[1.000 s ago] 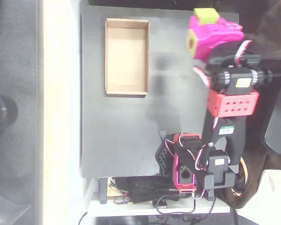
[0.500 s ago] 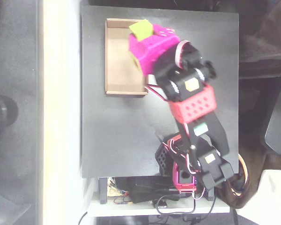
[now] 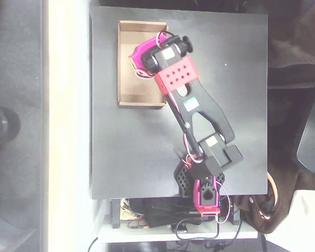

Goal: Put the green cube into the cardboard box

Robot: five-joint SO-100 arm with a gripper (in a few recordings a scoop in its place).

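The magenta gripper (image 3: 140, 54) hangs over the cardboard box (image 3: 127, 90), apparently to drop its load. Its jaws are hidden, so I cannot tell their state

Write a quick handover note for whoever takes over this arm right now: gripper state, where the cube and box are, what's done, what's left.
Gripper: magenta, reaching over the box in the overhead view; the arm's own body hides the fingers, so open or shut cannot be told.
Cube: hidden from the overhead camera, so whether it is held or already dropped is unclear.
Box: on the black table, upper left in the overhead view, its lower floor bare.
Done: arm brought over the box.
Left: release the cube in the box, confirm it lies there, then pull back.
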